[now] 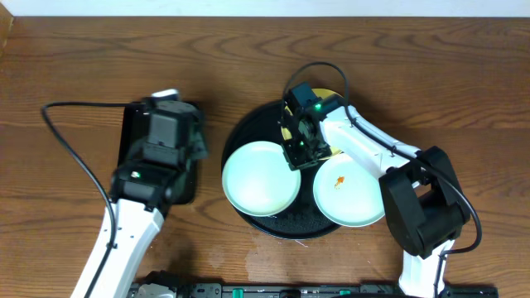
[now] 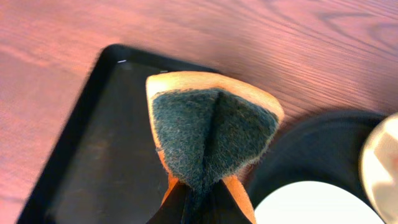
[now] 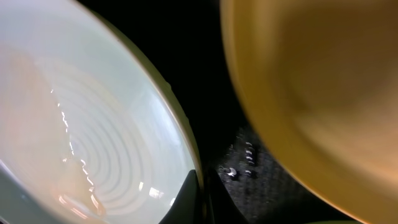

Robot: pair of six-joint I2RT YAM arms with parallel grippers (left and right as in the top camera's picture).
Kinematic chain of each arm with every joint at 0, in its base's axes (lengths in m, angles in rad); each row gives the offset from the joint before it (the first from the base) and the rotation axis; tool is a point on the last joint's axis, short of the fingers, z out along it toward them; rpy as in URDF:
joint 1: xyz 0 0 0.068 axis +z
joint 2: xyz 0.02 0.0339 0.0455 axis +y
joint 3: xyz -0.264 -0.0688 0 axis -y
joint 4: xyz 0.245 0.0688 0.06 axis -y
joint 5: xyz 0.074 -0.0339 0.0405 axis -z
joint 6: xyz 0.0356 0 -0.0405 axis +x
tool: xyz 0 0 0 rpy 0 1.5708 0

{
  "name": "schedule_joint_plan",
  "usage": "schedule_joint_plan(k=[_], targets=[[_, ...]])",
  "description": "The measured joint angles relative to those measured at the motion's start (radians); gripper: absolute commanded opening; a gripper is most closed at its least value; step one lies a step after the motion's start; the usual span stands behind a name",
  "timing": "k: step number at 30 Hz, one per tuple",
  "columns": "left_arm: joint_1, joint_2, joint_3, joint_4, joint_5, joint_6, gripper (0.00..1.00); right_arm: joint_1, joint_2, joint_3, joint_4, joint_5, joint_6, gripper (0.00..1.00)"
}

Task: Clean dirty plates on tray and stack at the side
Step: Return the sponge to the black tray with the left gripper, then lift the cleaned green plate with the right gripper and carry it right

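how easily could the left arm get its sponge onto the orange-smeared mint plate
Probably not easily: the pale mint round plate with the orange smear sits at the round black tray's far side from the orange sponge, with the right gripper hanging between.

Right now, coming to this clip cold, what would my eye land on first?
Probably the round black tray mid-table: the right mint plate carries an orange smear, and the right hand sits at the rim of the left mint plate, a yellow plate close by. Then the left hand over the rectangular tray, pinching a folded sponge, dark scouring side out.
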Motion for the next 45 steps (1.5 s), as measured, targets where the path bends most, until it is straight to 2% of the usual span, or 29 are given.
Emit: schedule_joint_plan(k=[6, 16, 24, 34, 40, 45], targets=[[0.196, 0.08, 0.0, -0.018, 0.108, 0.0, 0.08, 0.047, 0.0, 0.114, -0.069, 0.042, 0.0, 0.01], [0.422, 0.156, 0.0, -0.039, 0.292, -0.003, 0.07, 0.076, 0.0, 0.365, -0.289, 0.348, 0.012, 0.01], [0.442, 0.156, 0.0, -0.039, 0.328, -0.003, 0.07, 0.083, 0.0, 0.462, -0.405, 0.625, 0.019, 0.01], [0.442, 0.156, 0.0, -0.04, 0.337, -0.003, 0.07, 0.27, 0.0, 0.463, -0.455, 1.067, 0.019, 0.01], [0.442, 0.156, 0.0, -0.042, 0.337, -0.003, 0.07, 0.382, 0.0, 0.463, -0.45, 1.176, 0.015, 0.01], [0.442, 0.156, 0.0, -0.042, 0.337, -0.003, 0.07, 0.414, 0.0, 0.463, -0.45, 1.204, 0.015, 0.01]])
